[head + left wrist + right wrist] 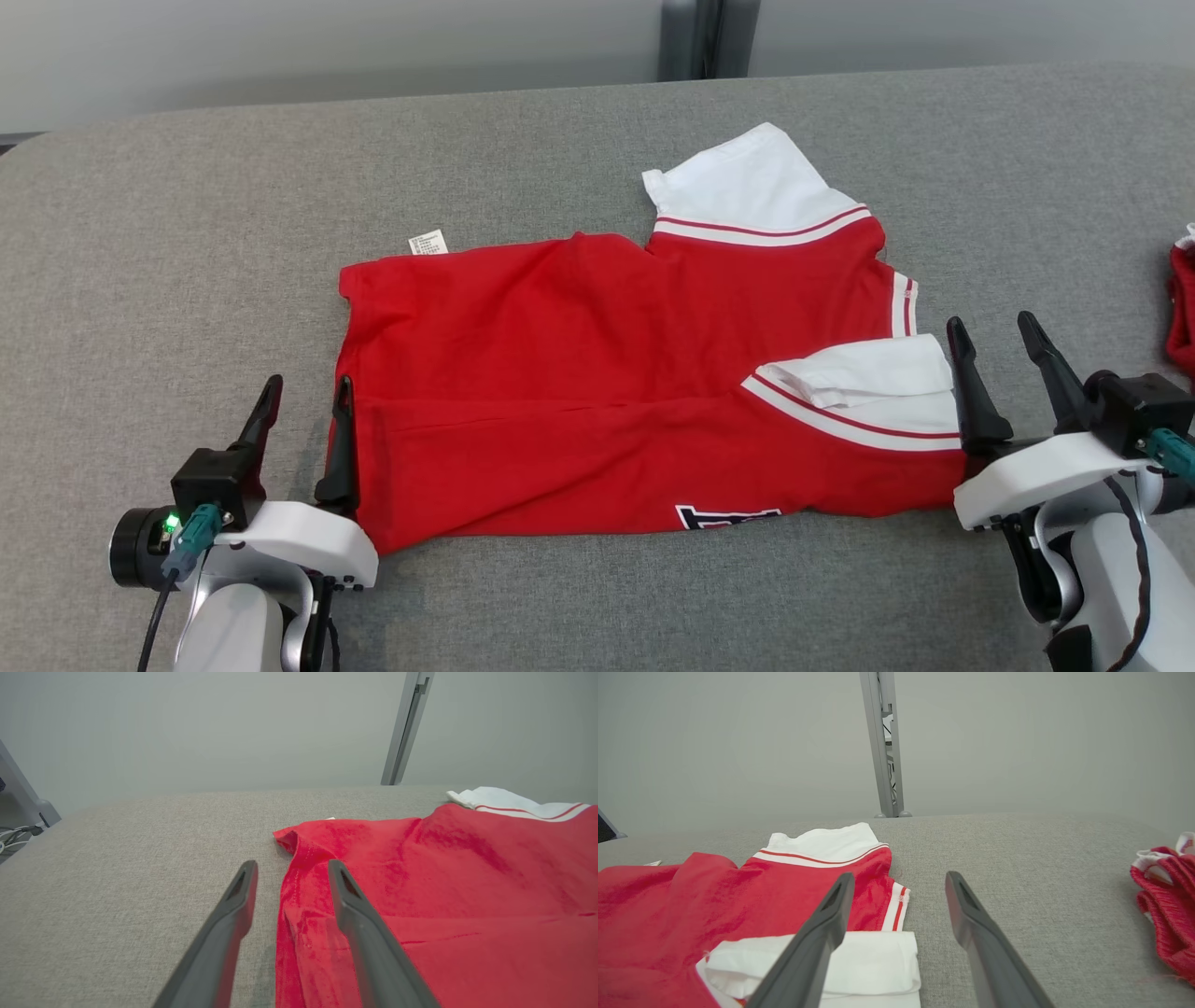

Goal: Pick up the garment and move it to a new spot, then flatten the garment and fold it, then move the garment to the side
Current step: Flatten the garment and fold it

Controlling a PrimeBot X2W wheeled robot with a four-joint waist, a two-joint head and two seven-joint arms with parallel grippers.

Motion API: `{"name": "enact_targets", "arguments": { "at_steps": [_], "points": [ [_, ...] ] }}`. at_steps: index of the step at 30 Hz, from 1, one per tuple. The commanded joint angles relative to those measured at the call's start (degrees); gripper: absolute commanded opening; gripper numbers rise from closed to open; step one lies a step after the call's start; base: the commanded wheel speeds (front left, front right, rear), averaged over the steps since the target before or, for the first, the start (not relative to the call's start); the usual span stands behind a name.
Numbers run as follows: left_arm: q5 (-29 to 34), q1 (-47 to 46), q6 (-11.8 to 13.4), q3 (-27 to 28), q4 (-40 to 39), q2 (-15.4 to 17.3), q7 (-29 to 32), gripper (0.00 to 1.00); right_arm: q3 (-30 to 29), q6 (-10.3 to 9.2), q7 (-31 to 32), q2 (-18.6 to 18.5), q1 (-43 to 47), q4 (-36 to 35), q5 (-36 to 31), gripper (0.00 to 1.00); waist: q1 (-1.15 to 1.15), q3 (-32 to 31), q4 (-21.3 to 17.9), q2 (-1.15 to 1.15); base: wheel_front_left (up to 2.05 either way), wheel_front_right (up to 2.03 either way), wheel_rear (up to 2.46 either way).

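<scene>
Head view gives one grey table (597, 140); on its middle lies flat one garment (579, 373), between two grippers. It is red, with two white sleeves (747, 182) having red stripes, and a black print (726, 516) at its near edge; its long axis goes left to right, hem toward the robot's left, sleeves toward its right. Left gripper (309, 383) has its fingers apart over the hem edge, clamping nothing; right gripper (991, 323) is spread wide beside the near sleeve (868, 373), empty; one other red cloth (1184, 308) lies at the right border; one small white label (428, 243) shows at the far edge.
</scene>
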Motion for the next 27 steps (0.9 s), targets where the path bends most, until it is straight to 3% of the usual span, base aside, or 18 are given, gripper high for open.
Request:
{"name": "enact_targets", "arguments": {
  "at_steps": [1, 14, 23, 24, 25, 27],
  "points": [
    [0.55, 0.27, 0.85, 0.39, -0.99, 0.30, -0.08, 1.00, -0.51, -0.01, 0.05, -0.37, 0.33, -0.47, -0.01, 1.00, 0.00, -0.05, 0.00, 0.00, 0.00, 0.00, 0.00],
    [-2.58, 7.63, 3.58, -1.17, -5.34, 0.31, -0.08, 1.00, -2.26, -0.01, 0.05, -0.29, 12.42, -1.61, 1.88, 1.00, 0.00, -1.37, -0.25, 0.00, 0.00, 0.00, 0.00],
    [-3.23, 8.57, 4.34, -2.95, -5.27, 0.31, -0.08, 1.00, 1.30, -0.01, 0.05, 0.93, 11.98, 2.99, 4.17, 1.00, 0.00, -1.28, -0.21, 0.00, 0.00, 0.00, 0.00],
    [-3.23, 8.53, 4.31, -3.13, -5.19, 0.30, -0.08, 1.00, 1.67, -0.01, 0.04, 0.97, 11.56, 3.48, 4.23, 0.94, 0.00, -1.28, -0.11, 0.00, 0.00, 0.00, 0.00],
    [-3.31, 8.58, 4.25, -3.26, -5.09, 0.31, -0.08, 1.00, 2.03, -0.01, 0.05, 0.98, 11.25, 4.05, 4.42, 0.61, 0.00, -1.29, -0.01, 0.00, 0.00, 0.00, 0.00],
    [-3.53, 9.09, 4.18, -3.43, -4.86, 0.31, -0.08, 1.00, 2.71, -0.01, 0.05, 0.93, 10.75, 4.90, 4.68, 0.19, 0.00, -1.35, 0.15, 0.00, 0.00, 0.00, 0.00]
  ]
}}
